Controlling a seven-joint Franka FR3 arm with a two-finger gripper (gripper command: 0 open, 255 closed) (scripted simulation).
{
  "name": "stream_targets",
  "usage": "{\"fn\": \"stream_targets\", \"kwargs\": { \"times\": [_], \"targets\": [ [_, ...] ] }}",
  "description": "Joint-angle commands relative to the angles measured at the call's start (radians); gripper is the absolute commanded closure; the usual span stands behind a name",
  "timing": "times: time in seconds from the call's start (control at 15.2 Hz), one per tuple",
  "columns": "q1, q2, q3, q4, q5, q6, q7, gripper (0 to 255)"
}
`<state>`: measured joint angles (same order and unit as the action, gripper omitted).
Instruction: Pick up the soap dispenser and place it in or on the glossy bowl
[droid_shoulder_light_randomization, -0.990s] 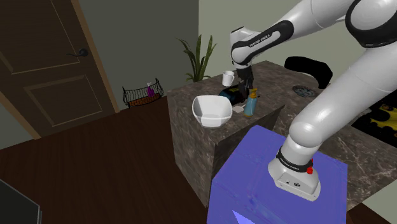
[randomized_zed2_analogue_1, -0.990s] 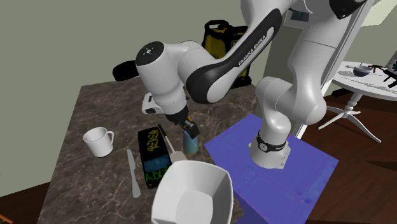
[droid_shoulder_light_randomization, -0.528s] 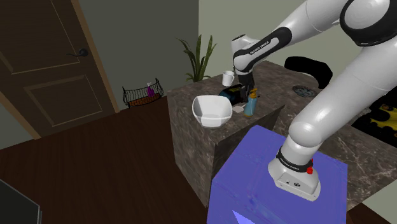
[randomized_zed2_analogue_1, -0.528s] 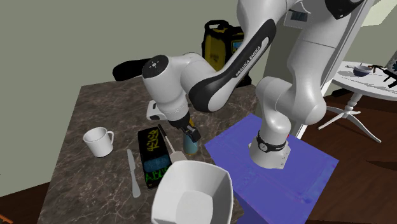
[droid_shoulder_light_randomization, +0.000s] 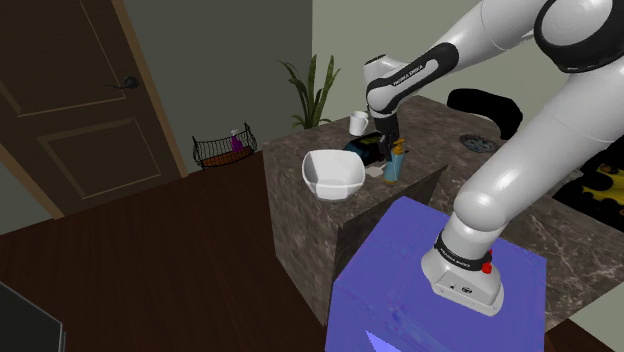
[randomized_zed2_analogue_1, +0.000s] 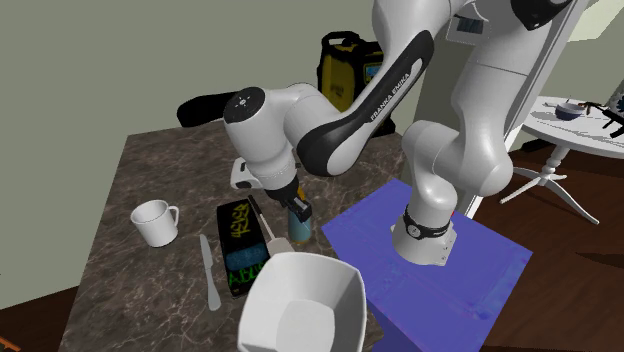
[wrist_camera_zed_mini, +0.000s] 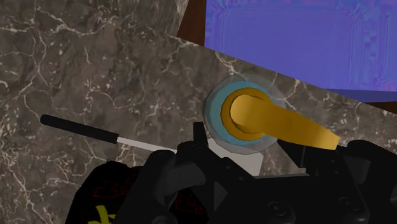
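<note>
Okay so the soap dispenser (wrist_camera_zed_mini: 254, 118) is standing upright on the marble counter (droid_shoulder_light_randomization: 440, 115), near the edge by the blue stand (droid_shoulder_light_randomization: 420, 270). It's just beside a black box (randomized_zed2_analogue_1: 240, 245), and the white bowl (droid_shoulder_light_randomization: 320, 157) is close by. The gripper (wrist_camera_zed_mini: 248, 147) is right down over the pump. Honestly can't tell if it's clamped on, the hand blocks that bit. The bottle looks light, rigid and slick. I'd grab the round body below the yellow pump, not the nozzle.
</note>
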<state>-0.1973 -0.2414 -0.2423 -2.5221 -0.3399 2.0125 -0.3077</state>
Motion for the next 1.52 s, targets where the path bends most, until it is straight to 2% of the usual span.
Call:
{"fn": "stream_targets", "kwargs": {
  "times": [0.0, 0.46, 1.45],
  "targets": [
    [0.0, 0.0, 0.0, 0.0, 0.0, 0.0, 0.0, 255],
    [0.0, 0.0, 0.0, 0.0, 0.0, 0.0, 0.0, 255],
    [0.005, -0.106, 0.022, 0.115, 0.017, -0.219, -0.038, 255]
  ]
}}
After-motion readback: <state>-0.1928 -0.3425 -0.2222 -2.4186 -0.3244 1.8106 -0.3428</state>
